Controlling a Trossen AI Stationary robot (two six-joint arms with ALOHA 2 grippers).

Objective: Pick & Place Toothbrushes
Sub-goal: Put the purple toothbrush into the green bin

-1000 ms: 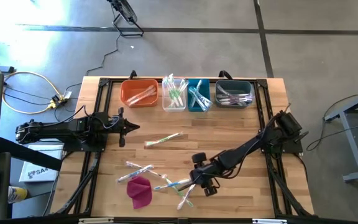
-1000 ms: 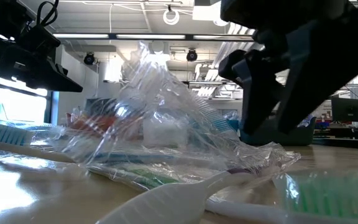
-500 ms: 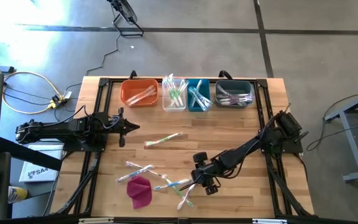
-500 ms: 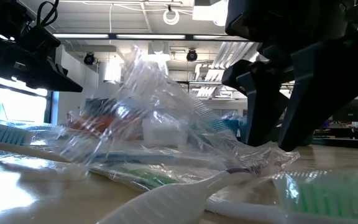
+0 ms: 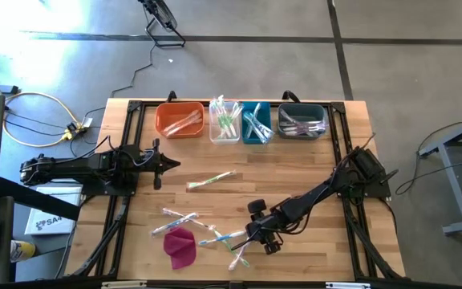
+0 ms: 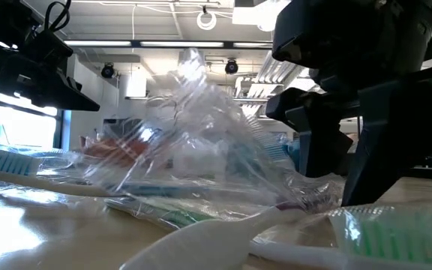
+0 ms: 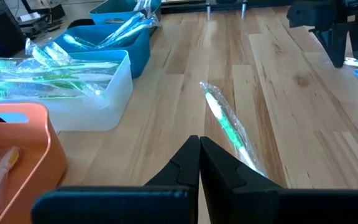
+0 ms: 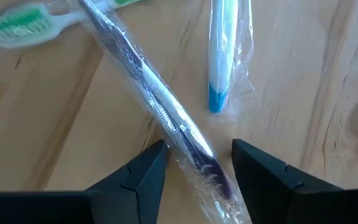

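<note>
Several wrapped toothbrushes lie flat on the table's near half. My right gripper [image 5: 253,238] is low over them, open and pointing steeply down. In the right wrist view its fingers stand on either side of the purple-bristled head end of one clear-wrapped toothbrush [image 8: 166,118]. A blue-handled one [image 8: 225,50] and a green-bristled one [image 8: 23,22] lie just beyond. My left gripper [image 5: 172,164] is shut and waits at the table's left. A green toothbrush [image 7: 229,127] lies in front of it. My right gripper [image 8: 199,148] comes from above, slanting down, with its fingers across the toothbrush's head end [image 8: 211,169]. That toothbrush lies flat on the table. The left finger [image 8: 145,174] is right beside the wrapper; whether it touches it I cannot tell.
Along the far edge stand an orange bin [image 5: 180,120], a clear bin [image 5: 224,122], a blue bin [image 5: 256,123] and a dark grey bin [image 5: 301,121], each holding toothbrushes. A magenta cloth lump [image 5: 180,246] lies near the front edge, left of the pile.
My right gripper has sunk toward the toothbrushes at the table's near side, staying open. In the low view its fingers have come down close to the tabletop, and the crinkled clear wrapper beside them has shifted shape.
</note>
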